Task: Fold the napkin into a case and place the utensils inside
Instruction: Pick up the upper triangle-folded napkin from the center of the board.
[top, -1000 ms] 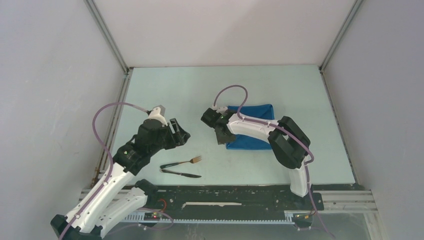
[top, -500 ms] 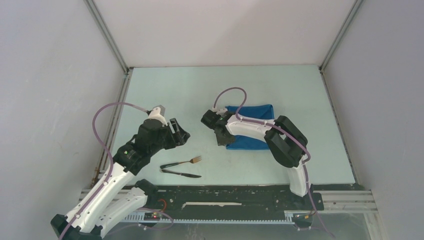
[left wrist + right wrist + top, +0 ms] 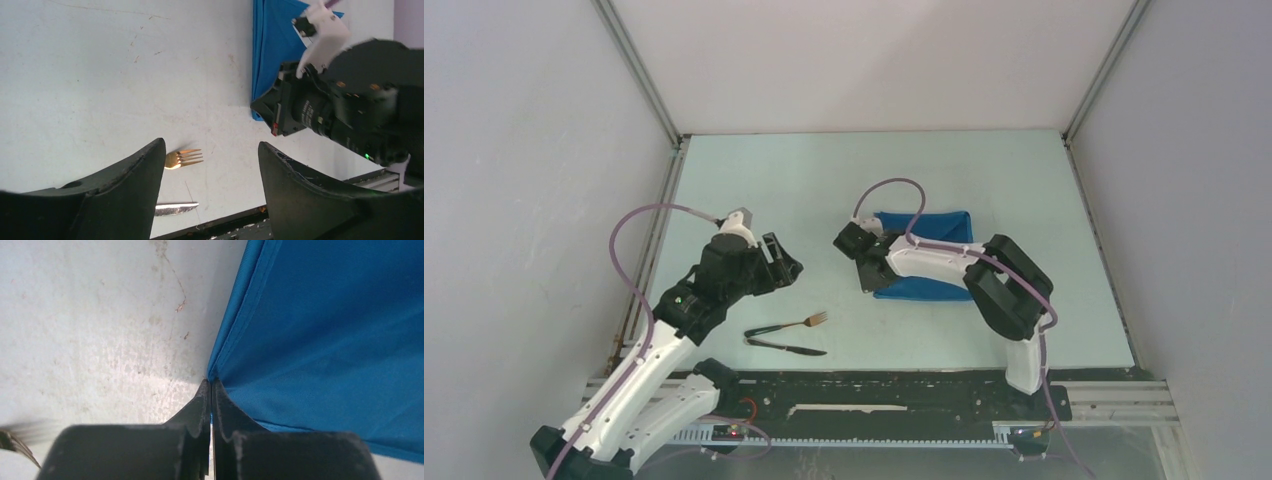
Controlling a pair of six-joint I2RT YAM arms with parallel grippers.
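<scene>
1. Pale table (image 3: 824,180): the folded blue napkin (image 3: 934,225) lies at 3 o'clock of centre.
2. Closed right gripper (image 3: 211,390) pinches the napkin's 7 o'clock corner.
3. Wide-jawed left gripper (image 3: 211,145) hovers at 9 o'clock, holding nothing.
4. Bare fork (image 3: 799,323) and knife (image 3: 789,347) lie at 7 o'clock.

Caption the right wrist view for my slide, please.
The right gripper shut on the edge of the napkin, above a scuffed table.

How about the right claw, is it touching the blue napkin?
Touching. The right wrist view shows the right gripper shut on the edge of the napkin, with a blue sliver caught in the pinch.
</scene>
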